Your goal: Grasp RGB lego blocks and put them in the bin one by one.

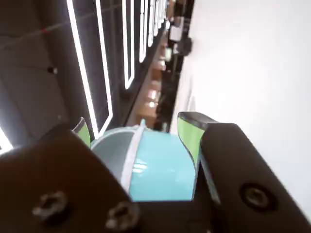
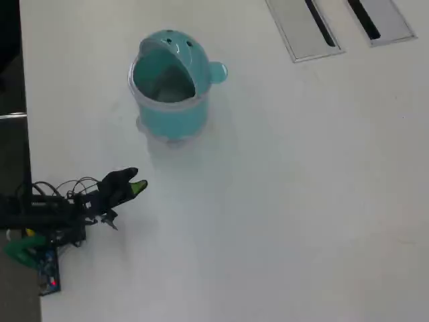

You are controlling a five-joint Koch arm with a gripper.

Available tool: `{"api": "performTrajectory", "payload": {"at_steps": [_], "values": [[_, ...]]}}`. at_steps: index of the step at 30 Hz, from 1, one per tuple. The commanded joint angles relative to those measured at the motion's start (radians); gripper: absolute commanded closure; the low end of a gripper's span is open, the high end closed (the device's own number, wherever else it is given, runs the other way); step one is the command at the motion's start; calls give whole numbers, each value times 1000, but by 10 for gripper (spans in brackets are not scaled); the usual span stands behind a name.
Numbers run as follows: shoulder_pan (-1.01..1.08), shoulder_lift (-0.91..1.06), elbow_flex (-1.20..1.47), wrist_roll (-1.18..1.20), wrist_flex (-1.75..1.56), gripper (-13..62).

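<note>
The teal bin [image 2: 171, 115] stands on the white table at the upper left of the overhead view, its domed lid swung back and its mouth showing. In the wrist view the bin [image 1: 165, 165] appears between my green-padded fingers [image 1: 189, 133], some way beyond them. My gripper [image 2: 134, 183] hovers below and left of the bin in the overhead view, apart from it. The gripper [image 1: 136, 121] is open with nothing between its jaws. No lego blocks are in view in either frame.
Two flat grey slotted panels [image 2: 305, 30] [image 2: 379, 19] are set in the table at the top right. The arm's base and wiring [image 2: 40, 221] sit at the table's left edge. White tabletop [image 2: 288, 201] spreads to the right.
</note>
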Motion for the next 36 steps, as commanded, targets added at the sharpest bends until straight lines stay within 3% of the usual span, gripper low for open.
{"api": "performTrajectory", "payload": {"at_steps": [1,19,36], "values": [[5,69,-3,18,-202,165],[48,69,129,18,-270,161],[115,64,130,12,290,143]]}}
